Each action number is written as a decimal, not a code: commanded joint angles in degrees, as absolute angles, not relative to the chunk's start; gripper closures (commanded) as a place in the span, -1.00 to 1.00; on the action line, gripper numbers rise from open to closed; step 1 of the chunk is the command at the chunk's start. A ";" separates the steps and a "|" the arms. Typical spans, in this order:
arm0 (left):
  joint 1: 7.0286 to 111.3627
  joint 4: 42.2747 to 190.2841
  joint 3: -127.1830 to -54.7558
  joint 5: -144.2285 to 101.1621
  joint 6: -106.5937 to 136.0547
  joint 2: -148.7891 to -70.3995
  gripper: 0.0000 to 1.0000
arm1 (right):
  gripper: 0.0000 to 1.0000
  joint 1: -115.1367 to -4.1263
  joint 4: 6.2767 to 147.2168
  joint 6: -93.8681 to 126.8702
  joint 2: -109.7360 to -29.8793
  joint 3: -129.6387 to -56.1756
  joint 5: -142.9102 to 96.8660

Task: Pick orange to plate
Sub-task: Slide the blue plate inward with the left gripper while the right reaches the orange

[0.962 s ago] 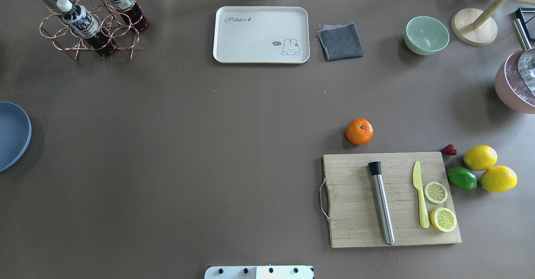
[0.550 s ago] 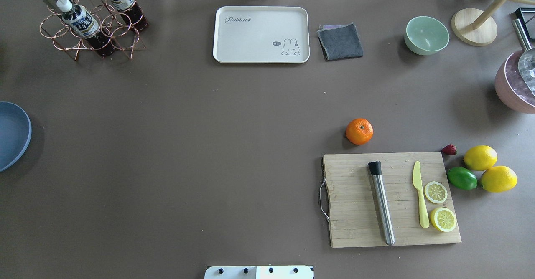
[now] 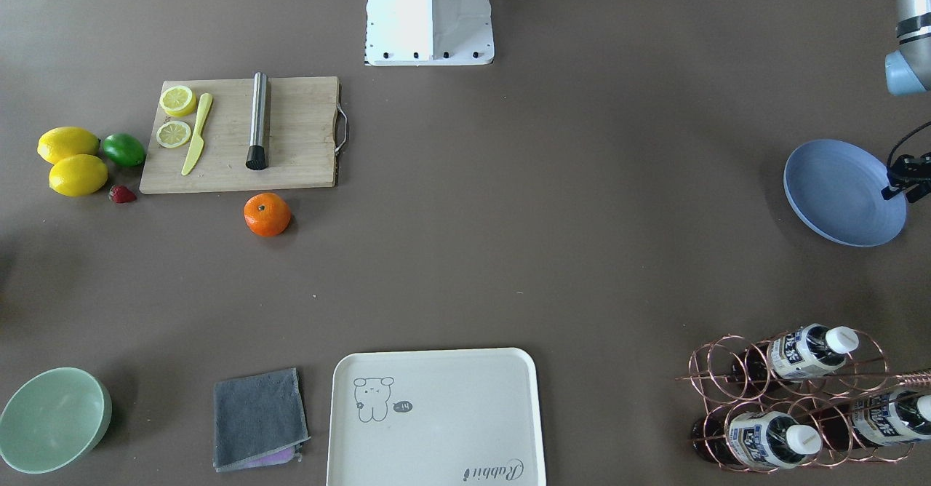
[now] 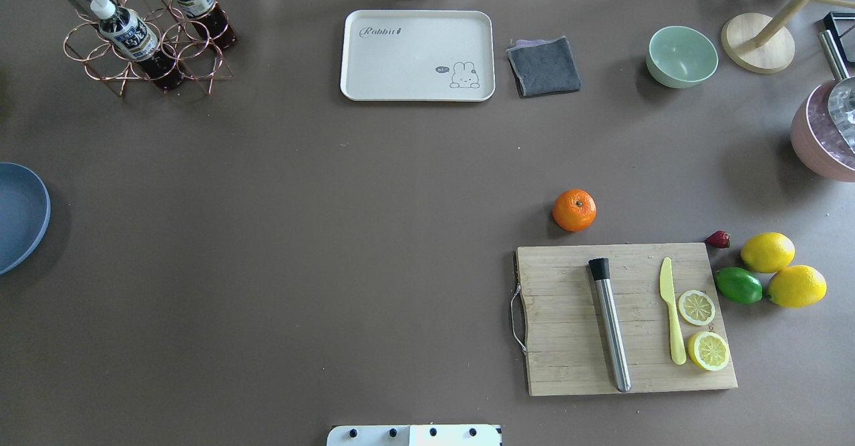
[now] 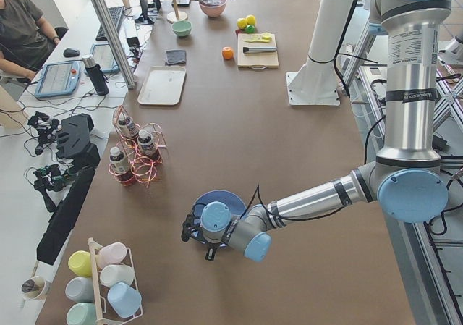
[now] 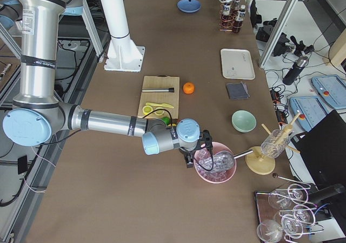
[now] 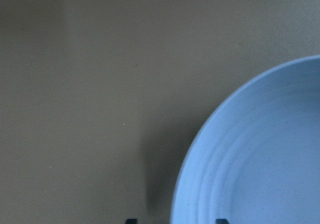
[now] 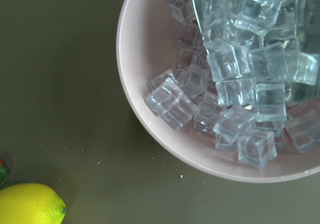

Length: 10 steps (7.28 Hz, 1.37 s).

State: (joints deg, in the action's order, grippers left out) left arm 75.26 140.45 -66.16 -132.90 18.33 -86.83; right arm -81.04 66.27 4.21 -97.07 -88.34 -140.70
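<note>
The orange (image 4: pixel 574 209) lies on the brown table just beyond the cutting board's far edge, also seen from the front (image 3: pixel 267 214), with no gripper near it. The pale blue plate (image 4: pixel 20 215) sits at the table's far left end (image 3: pixel 844 191). My left gripper (image 3: pixel 902 179) hovers over the plate's outer edge. In the left wrist view its two fingertips (image 7: pixel 131 220) stand wide apart, open and empty, above the plate's rim (image 7: pixel 200 149). My right gripper (image 6: pixel 197 145) is beside the pink bowl at the other end; it is open and empty.
A wooden cutting board (image 4: pixel 568 339) holds a steel muddler (image 4: pixel 611 329), a yellow knife and two lemon halves. Lemons (image 4: pixel 768 252), a lime and a strawberry lie to its right. A pink ice bowl (image 8: pixel 165 134), mint bowl (image 4: pixel 681 55), cream tray (image 4: pixel 417 55), grey cloth and bottle rack (image 4: pixel 143 32) line the edges.
</note>
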 commanded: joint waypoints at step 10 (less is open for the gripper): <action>50.85 134.07 -101.92 -127.76 84.65 -93.65 1.00 | -1.00 -54.99 66.18 48.72 -82.46 -103.07 -129.25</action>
State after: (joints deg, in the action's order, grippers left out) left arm 57.64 137.33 -97.28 -133.35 74.98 -90.04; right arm -61.90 66.18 40.34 -84.80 -99.93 -134.45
